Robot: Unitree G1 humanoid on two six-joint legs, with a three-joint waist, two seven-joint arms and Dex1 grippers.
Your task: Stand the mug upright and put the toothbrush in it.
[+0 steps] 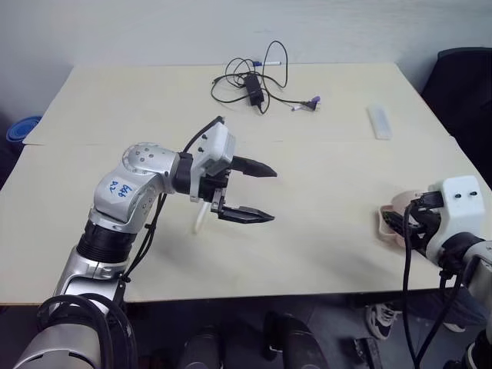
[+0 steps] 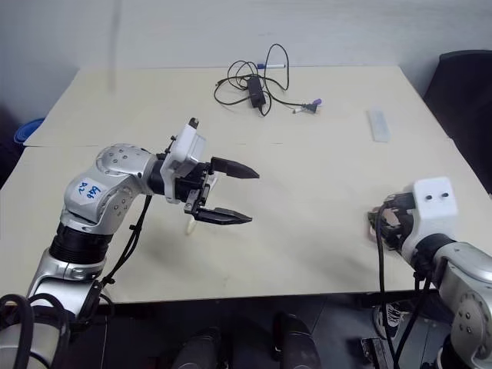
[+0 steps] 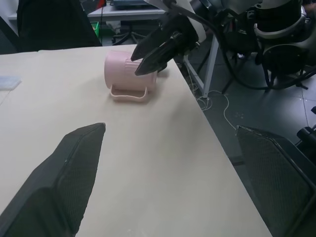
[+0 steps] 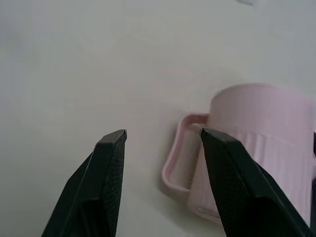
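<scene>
The pale pink ribbed mug (image 3: 129, 74) lies on its side near the table's front right edge, handle flat against the tabletop; it also shows as mug (image 4: 261, 148) and mug (image 1: 390, 217). My right gripper (image 4: 163, 136) hovers close over it, open, with nothing between its fingers (image 3: 157, 52). My left gripper (image 1: 274, 195) hangs wide open above mid-table, pointing toward the mug and holding nothing. A slim cream toothbrush (image 1: 198, 220) lies on the table under the left hand, mostly hidden by it.
A tangle of black cable with an adapter (image 1: 254, 86) lies at the back centre of the table (image 1: 323, 254). A short flat white bar (image 1: 379, 121) rests at the back right. A dark chair (image 1: 465, 84) stands past the right edge.
</scene>
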